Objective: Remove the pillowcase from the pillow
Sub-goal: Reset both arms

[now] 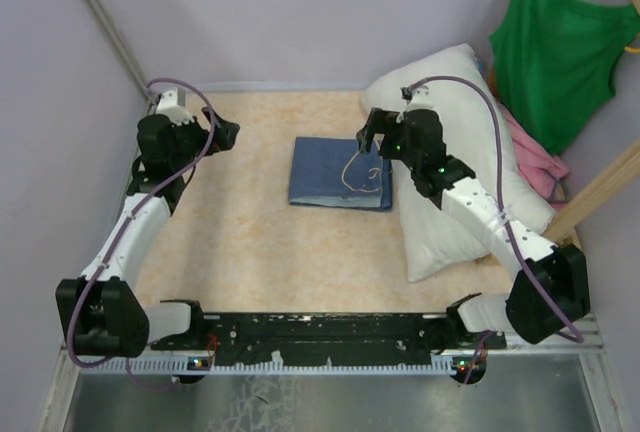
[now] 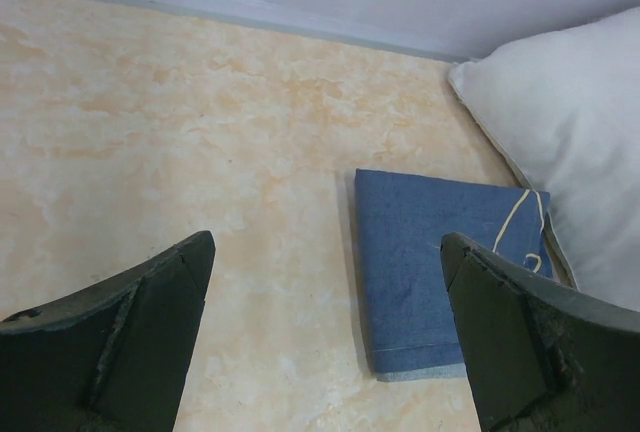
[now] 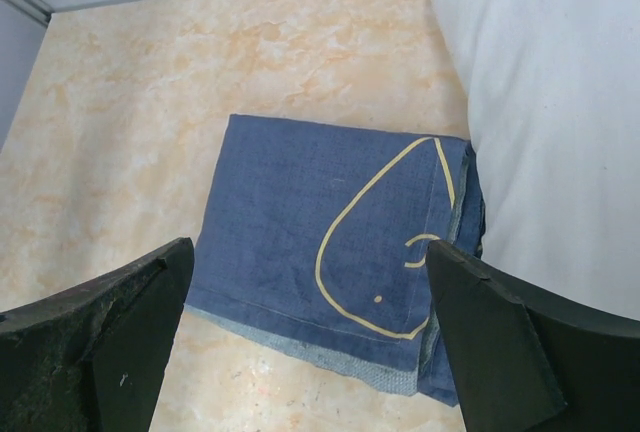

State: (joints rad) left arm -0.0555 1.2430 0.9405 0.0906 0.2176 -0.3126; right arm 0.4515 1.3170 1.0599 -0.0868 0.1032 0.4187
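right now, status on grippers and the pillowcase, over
Left gripper open, empty. Right gripper open, empty, over the pillowcase. Pillowcase off, folded flat beside the bare pillow. Nothing in the way.

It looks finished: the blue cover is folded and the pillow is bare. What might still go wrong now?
1. The right end effector hangs open well above the folded pillowcase, near its yellow line. If that is a loose cord, a finger might snag it and pull the fold apart.
2. The right arm passes over the pillow, which sits at the table's right side beside the pink garment. Swinging back may shove it off.
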